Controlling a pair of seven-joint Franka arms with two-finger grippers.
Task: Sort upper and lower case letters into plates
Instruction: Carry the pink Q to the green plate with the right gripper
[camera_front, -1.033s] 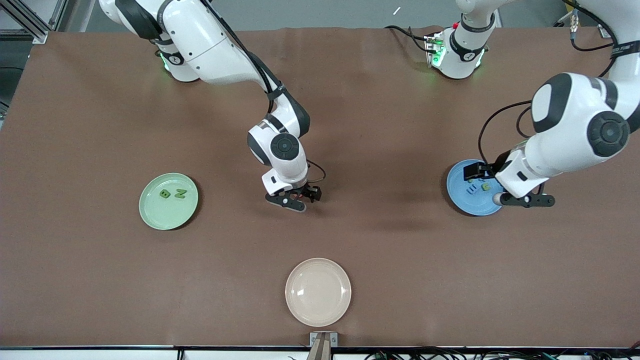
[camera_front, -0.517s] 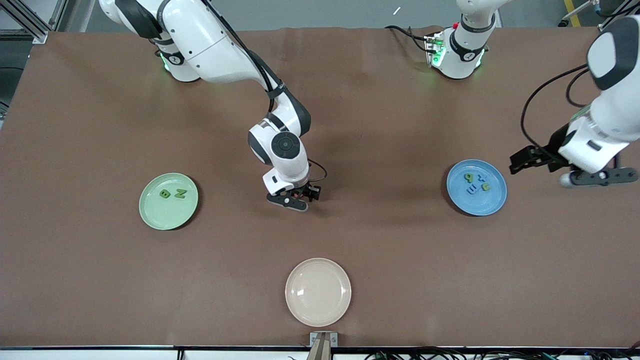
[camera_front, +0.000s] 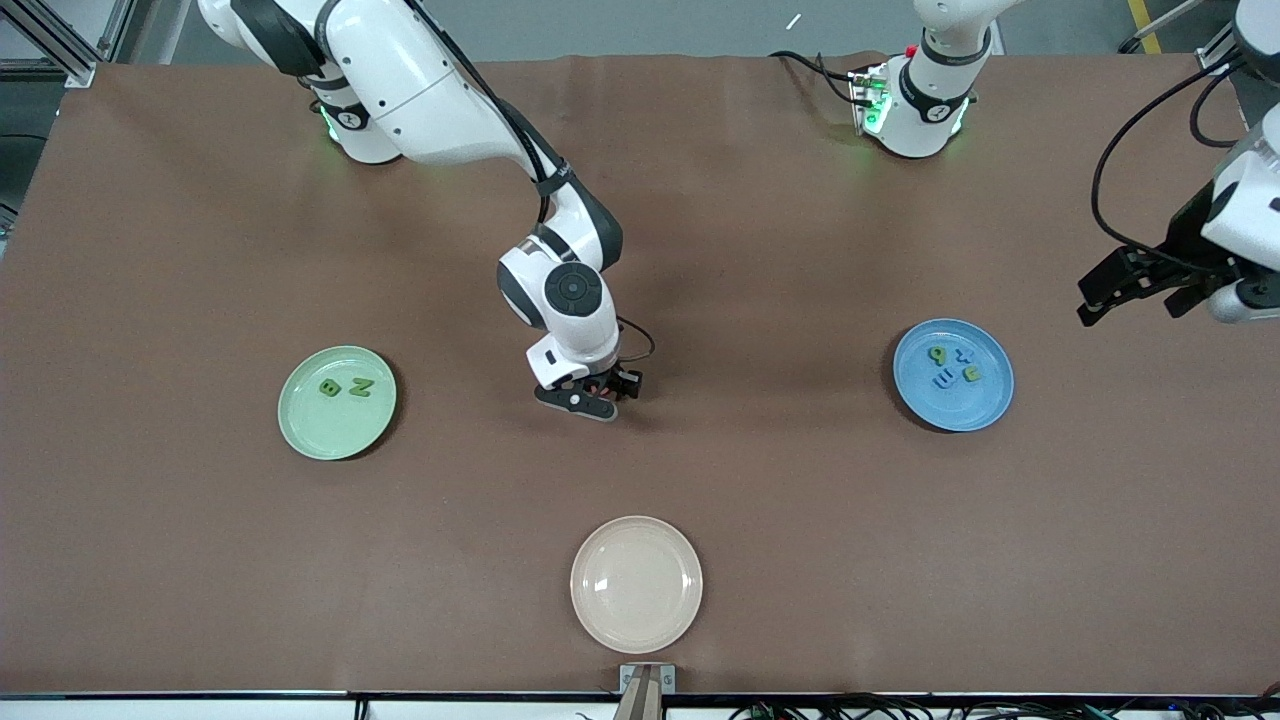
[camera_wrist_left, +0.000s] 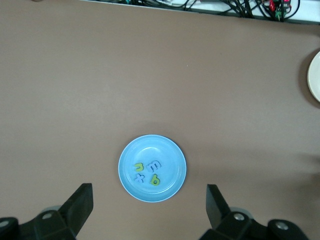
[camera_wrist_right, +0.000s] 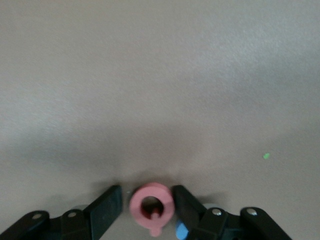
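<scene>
A pink letter (camera_wrist_right: 152, 206) on the table's middle was bracketed by the right gripper (camera_wrist_right: 147, 207), its jaws nearly shut on it for lifting, while the left gripper (camera_wrist_left: 147, 210), wide open and empty, was held above the blue plate (camera_wrist_left: 129, 180).

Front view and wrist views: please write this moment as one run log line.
right gripper: fingers around pink letter on table mid | left gripper: open, above blue plate | blue plate: four letters | green plate: two letters
</scene>
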